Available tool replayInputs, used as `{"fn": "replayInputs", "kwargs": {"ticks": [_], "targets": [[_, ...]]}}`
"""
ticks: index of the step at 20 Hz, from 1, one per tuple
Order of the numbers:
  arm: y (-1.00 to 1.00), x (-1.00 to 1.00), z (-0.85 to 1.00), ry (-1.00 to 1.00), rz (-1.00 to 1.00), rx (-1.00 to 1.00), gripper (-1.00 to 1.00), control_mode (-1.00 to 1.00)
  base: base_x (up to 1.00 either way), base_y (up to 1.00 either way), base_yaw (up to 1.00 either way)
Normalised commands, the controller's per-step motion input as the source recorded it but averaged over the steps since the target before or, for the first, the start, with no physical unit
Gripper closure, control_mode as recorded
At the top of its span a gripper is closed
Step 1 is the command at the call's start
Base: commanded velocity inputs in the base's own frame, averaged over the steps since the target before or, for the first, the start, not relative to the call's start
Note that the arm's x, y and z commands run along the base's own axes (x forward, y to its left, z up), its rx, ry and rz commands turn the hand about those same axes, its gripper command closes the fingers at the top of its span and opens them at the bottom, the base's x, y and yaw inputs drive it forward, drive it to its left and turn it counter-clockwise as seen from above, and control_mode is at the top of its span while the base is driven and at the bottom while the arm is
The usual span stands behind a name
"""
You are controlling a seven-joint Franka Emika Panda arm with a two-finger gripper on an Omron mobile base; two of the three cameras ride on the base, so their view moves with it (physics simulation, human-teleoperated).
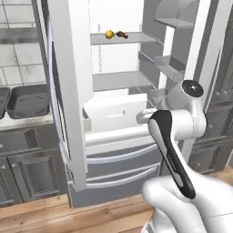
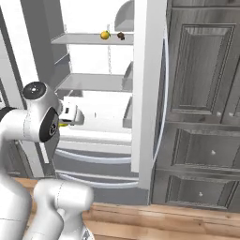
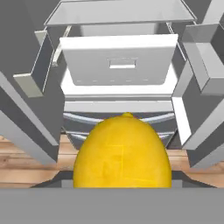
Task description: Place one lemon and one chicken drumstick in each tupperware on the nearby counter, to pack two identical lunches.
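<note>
Lemon [image 3: 121, 153] sits close to the hand camera, gripped between the two dark fingertips of the gripper [image 3: 121, 177], whose jaws stand partly closed against its sides. In the right base view a sliver of that yellow fruit shows beneath the white hand, which is held low in front of the open fridge [image 1: 73, 91], near the arm's elbow.

Beyond the held fruit the hand camera looks at a white drawer [image 3: 118, 61] with a slot handle, set low in the fridge, with a grey shelf above it and door bins on either side. Wooden floor [image 3: 26, 162] shows below.

High up on the upper shelf [image 1: 123, 38] lies a second lemon [image 1: 109, 34], and just to its right, close beside it, a chicken drumstick [image 1: 121, 34]. Both rest well above the gripper.

Far to the left of the fridge, past its open door, two dark grey tubs stand side by side on the pale counter [image 1: 22, 122]: one tupperware [image 1: 28, 100] in full view, the other tupperware [image 1: 3, 102] cut by the picture's edge. I see nothing inside the first; I cannot tell what lies inside the second.
</note>
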Motion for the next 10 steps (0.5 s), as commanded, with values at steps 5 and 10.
{"fn": "replayInputs", "kwargs": {"ticks": [5,10], "targets": [[0.0,0.0,0.0,0.0,0.0,0.0,1.0,1.0,-0.58,0.58,0.0],[0.0,0.0,0.0,0.0,0.0,0.0,1.0,1.0,-0.52,0.99,0.0]]}}
